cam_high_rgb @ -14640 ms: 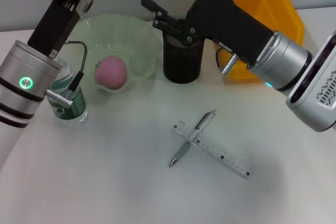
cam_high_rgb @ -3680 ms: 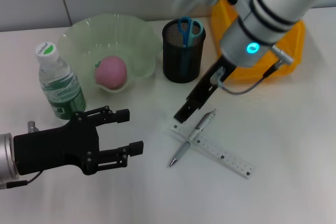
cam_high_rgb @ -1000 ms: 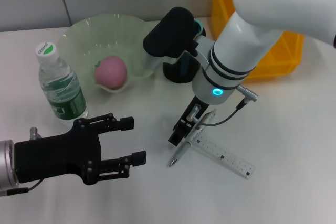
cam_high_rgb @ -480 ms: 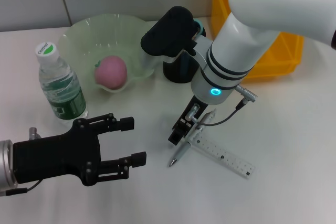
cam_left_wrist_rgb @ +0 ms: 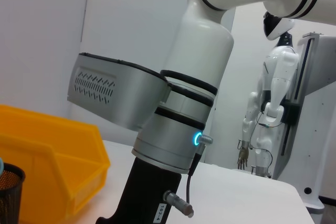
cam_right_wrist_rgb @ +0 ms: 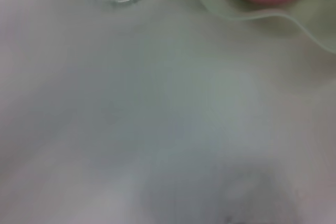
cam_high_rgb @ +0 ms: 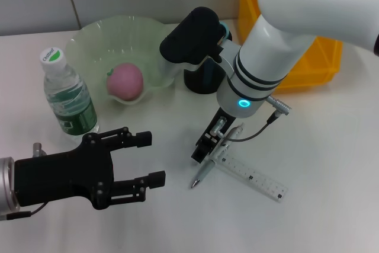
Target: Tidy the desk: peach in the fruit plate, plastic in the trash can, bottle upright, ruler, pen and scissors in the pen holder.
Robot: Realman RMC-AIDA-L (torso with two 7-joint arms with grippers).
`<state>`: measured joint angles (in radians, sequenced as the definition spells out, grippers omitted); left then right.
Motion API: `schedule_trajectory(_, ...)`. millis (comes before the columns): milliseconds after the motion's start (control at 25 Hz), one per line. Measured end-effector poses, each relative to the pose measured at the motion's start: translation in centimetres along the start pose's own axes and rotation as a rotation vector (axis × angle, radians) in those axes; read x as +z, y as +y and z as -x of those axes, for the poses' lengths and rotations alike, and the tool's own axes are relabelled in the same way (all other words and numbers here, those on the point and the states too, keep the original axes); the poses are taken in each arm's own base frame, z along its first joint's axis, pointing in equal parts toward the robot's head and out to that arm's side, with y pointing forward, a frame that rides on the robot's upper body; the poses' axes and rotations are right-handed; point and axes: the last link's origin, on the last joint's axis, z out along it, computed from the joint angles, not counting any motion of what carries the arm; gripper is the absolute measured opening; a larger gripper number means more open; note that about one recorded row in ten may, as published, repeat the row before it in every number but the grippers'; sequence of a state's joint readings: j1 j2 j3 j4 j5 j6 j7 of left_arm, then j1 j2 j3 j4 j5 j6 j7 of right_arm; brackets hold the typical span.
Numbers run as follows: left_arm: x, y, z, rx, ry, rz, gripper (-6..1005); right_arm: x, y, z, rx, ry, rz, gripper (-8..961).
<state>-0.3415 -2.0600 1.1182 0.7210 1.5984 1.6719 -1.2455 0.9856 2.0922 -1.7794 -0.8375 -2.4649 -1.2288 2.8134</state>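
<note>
The white tabletop [cam_high_rgb: 331,146] has open room along the lower right and lower centre of the head view, and a bare strip at right below the bin. Its far edge meets the grey wall at the top of the frame.

One right claw [cam_high_rgb: 203,148] reaches down in the middle of the frame, at the upper end of the one pen [cam_high_rgb: 204,171] where it crosses the one clear ruler [cam_high_rgb: 254,177]; whether its fingers are clenched on either cannot be told. One left claw [cam_high_rgb: 142,161] hovers at lower left, released, its two black fingers [cam_high_rgb: 133,139] spread apart and gripping nothing.

One peach [cam_high_rgb: 125,82] sits inside the one pale green fruit plate [cam_high_rgb: 95,34] at upper left. One bottle [cam_high_rgb: 68,100] stands upright just left of the plate, with a green label and a white cap whose print is too small to read. One black mesh pen holder [cam_high_rgb: 197,82] stands at upper centre, mostly hidden by the right arm. One yellow bin [cam_high_rgb: 320,66] fills the upper right.

The right wrist view shows the bottle's base and the peach in the plate.
</note>
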Motion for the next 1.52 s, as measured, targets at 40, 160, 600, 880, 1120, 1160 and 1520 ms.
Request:
schedule_trajectory(40, 0.0, 0.0, 0.0, 0.001, 0.0, 0.0, 771, 0.0, 0.0, 0.0, 0.0, 0.0, 0.0, 662)
schedule_trajectory(160, 0.1, -0.1, -0.1, 0.005, 0.0, 0.002, 771, 0.0, 0.0, 0.0, 0.001, 0.0, -0.001, 662)
schedule_trajectory(600, 0.1, -0.1, -0.2, 0.009, 0.0, 0.005, 771, 0.1, 0.0, -0.1, -0.008, 0.006, -0.008, 586)
schedule_trajectory(880, 0.2, -0.1, -0.3, 0.01, 0.001, 0.006, 771, 0.2, 0.1, -0.1, -0.015, 0.009, -0.012, 470)
schedule_trajectory(1120, 0.1, -0.2, -0.3, 0.01, 0.002, 0.005, 771, 0.1, 0.2, 0.0, -0.012, 0.01, -0.008, 417)
schedule_trajectory(1160, 0.1, -0.2, -0.3, 0.01, 0.002, 0.005, 771, -0.1, 0.2, 0.0, -0.011, 0.006, -0.005, 412)
schedule_trajectory(1520, 0.0, -0.2, -0.3, 0.01, 0.001, 0.003, 771, -1.5, 0.1, 0.6, 0.005, -0.026, 0.019, 391)
